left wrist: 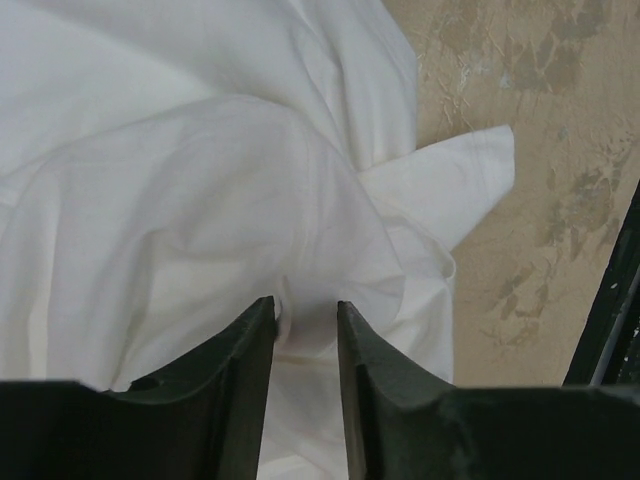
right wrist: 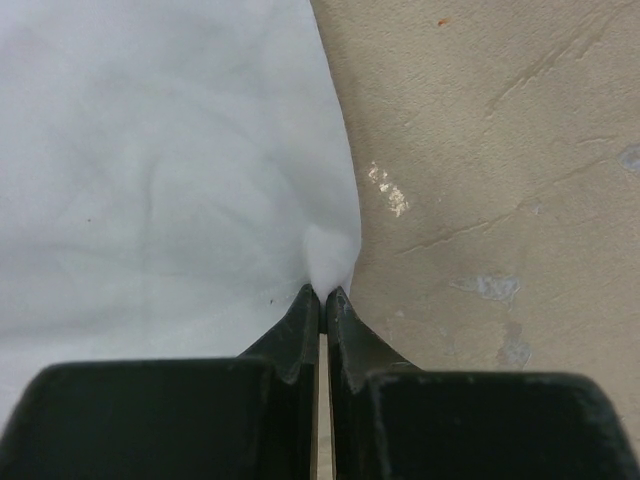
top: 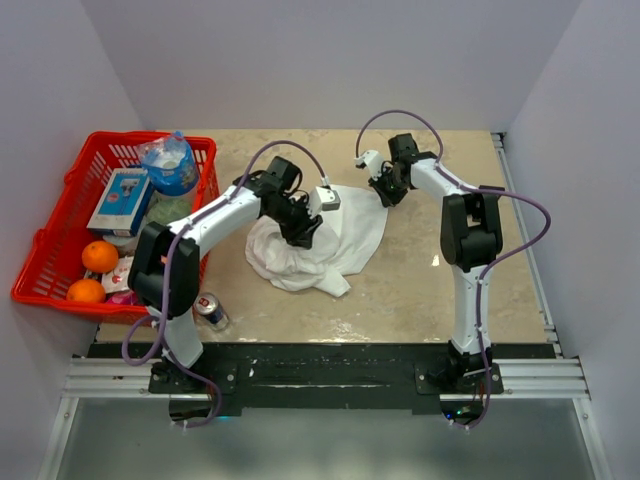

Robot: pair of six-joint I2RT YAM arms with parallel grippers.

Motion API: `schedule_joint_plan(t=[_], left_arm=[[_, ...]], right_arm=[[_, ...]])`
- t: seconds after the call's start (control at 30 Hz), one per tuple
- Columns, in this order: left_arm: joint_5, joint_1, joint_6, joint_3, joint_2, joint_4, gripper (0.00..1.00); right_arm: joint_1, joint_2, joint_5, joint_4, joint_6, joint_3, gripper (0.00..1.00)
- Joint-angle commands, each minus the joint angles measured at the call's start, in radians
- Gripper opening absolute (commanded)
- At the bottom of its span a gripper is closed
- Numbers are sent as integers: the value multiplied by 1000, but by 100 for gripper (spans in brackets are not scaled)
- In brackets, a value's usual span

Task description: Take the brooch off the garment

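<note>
The white garment (top: 345, 240) lies crumpled mid-table, and none of its black print shows. No brooch can be seen in any view; it is hidden or out of sight. My left gripper (top: 303, 230) sits on the shirt's middle. In the left wrist view its jaws (left wrist: 305, 305) are closing on a bunched fold of the cloth (left wrist: 180, 180), with creases running out from the tips. My right gripper (top: 385, 190) is at the shirt's far right edge. In the right wrist view it (right wrist: 323, 292) is shut on a small pucker of the hem (right wrist: 332, 255).
A red basket (top: 40, 265) at the left holds two oranges (top: 99, 256), a blue box (top: 120, 200) and a plastic bottle (top: 170, 165). A drink can (top: 210, 311) lies by the left arm's base. Bare beige tabletop (top: 430, 290) runs right of the shirt.
</note>
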Motion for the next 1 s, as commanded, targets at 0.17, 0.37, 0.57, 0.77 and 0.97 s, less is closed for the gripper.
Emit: schedule_joint_plan(t=[0.17,0.37,0.57,0.77,0.97], left_arm=[[28,-10,19,67,24,-42,0],[177,71,-4,262,-28,-160,0],[64,148,-36,342,-192,-43,0],[-158,214,-110,293,-336,103,0],[-288,214,-29,206,-456,108,0]], right_arm=[[-6,-48,62,-5,9,-19,0],[-43,-149,8,-16,24,-4,0],[-74,-429,-40,62,78,27,0],[-72,-634,-8,90,110,38,0],[-77,-837,29,125,103,-79,0]])
